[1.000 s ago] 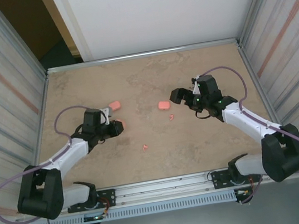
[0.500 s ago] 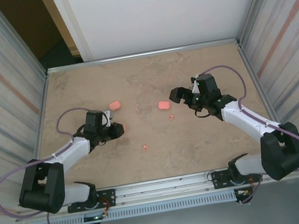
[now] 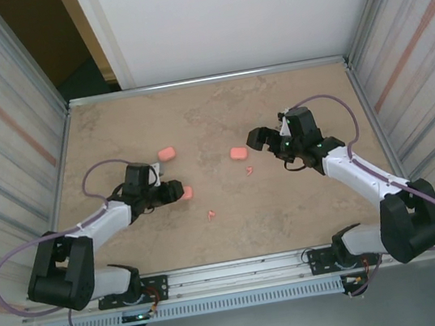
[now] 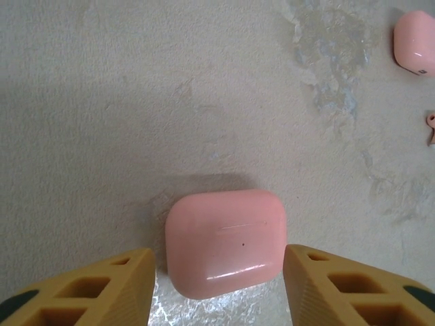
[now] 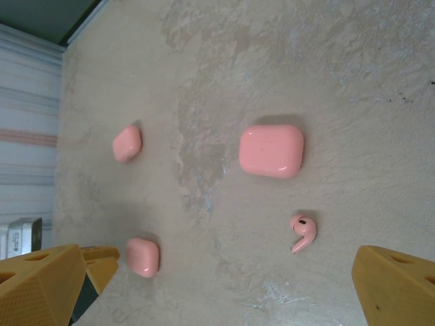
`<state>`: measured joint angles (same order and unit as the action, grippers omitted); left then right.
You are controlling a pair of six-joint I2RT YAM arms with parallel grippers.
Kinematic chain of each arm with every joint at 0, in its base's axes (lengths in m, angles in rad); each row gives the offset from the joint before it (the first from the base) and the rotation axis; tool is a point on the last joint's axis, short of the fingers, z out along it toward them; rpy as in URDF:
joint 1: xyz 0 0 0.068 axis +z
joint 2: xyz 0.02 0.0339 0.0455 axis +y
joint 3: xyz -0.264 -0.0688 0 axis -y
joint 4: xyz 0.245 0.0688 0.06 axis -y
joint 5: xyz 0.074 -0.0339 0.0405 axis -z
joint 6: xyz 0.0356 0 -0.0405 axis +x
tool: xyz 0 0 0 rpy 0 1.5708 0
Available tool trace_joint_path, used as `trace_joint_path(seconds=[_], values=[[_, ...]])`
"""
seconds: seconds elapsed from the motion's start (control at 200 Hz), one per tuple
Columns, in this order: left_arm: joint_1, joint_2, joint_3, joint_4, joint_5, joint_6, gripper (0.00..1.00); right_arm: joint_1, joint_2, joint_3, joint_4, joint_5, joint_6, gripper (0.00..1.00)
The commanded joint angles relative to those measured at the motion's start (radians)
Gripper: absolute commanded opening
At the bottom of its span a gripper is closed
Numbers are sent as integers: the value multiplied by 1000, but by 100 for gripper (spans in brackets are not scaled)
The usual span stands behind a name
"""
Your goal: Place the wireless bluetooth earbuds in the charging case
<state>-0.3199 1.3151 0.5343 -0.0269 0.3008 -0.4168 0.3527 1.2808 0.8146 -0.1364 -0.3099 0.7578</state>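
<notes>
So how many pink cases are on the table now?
3 cases: one inside the open left tool, one farther back on the left, one before the right tool. Others may be hidden.

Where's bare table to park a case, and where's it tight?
Free: the far strip of table along the back rim; also near centre, between the near earbud and the front rail. Crowded: the band between left pincer and right pincer, holding the near case, far case, right case and the second earbud.
</notes>
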Motion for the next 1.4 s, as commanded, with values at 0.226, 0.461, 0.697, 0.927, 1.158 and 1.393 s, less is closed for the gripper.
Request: trace_joint_path(seconds=[0.226,0.461,0.697,0.927,1.158,1.393], values=[[8,-136,31,-59,-28,1,65,-11,-48,117,-151,34,-182,99],[44,-248,80,-94,9,0,72,-11,-49,221,-264,34,-417,99],[65,-279,210,-220,33,85,75,-25,-42,263,-282,33,-595,99],[67,-280,283,-238,59,112,76,-28,-5,277,-299,9,-799,99],[70,-279,307,-218,71,99,76,-37,64,306,-336,-100,-1009,99],[71,-289,304,-222,69,100,77,-46,177,424,-488,-204,-1190,99]])
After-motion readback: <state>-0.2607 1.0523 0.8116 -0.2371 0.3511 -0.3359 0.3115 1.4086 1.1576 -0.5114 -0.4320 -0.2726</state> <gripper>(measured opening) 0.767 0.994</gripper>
